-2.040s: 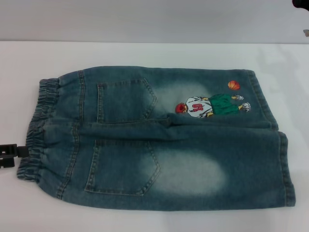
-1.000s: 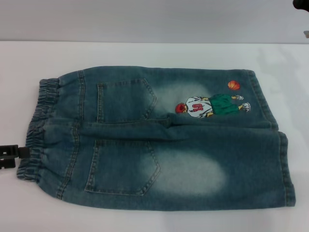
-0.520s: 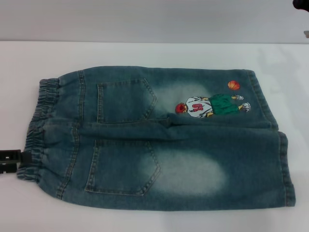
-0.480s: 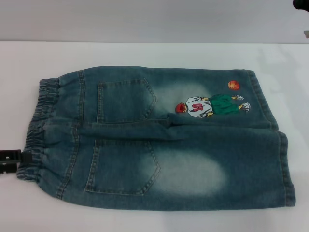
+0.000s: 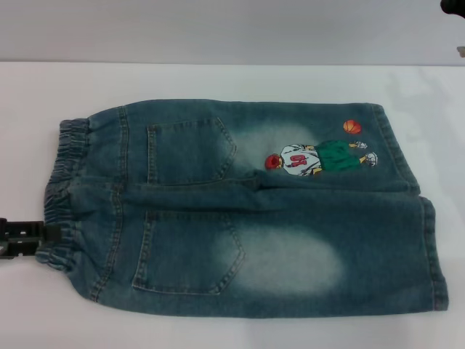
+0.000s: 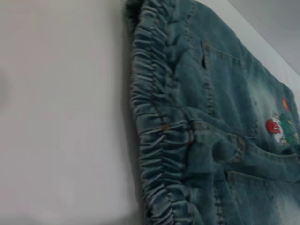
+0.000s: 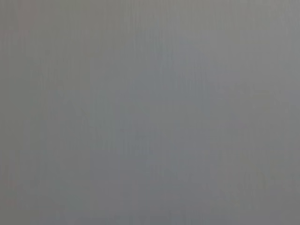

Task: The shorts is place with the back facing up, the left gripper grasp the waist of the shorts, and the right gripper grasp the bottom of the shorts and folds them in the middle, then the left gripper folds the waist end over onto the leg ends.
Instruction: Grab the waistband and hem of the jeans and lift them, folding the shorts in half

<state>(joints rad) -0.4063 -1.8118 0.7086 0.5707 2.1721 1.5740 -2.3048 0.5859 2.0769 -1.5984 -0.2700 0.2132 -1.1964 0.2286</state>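
Observation:
The blue denim shorts (image 5: 240, 211) lie flat on the white table (image 5: 218, 80), back up, with both rear pockets showing. The elastic waist (image 5: 62, 189) points left and the leg ends (image 5: 429, 247) point right. My left gripper (image 5: 33, 238) is at the near corner of the waist, touching the gathered band. The left wrist view looks along the ruffled waist (image 6: 154, 122) from close by. Only a dark bit of my right gripper (image 5: 453, 6) shows at the top right corner, far from the shorts. The right wrist view is plain grey.
A cartoon basketball player print (image 5: 312, 160) marks the far leg. Bare white table surrounds the shorts on the left, far and right sides. The near hem lies close to the view's bottom edge. A grey wall stands behind the table.
My left gripper has slid toward the near end of the waist and pushed in to the right; the waist's near corner has shifted slightly right and bunched. The right arm has not moved.

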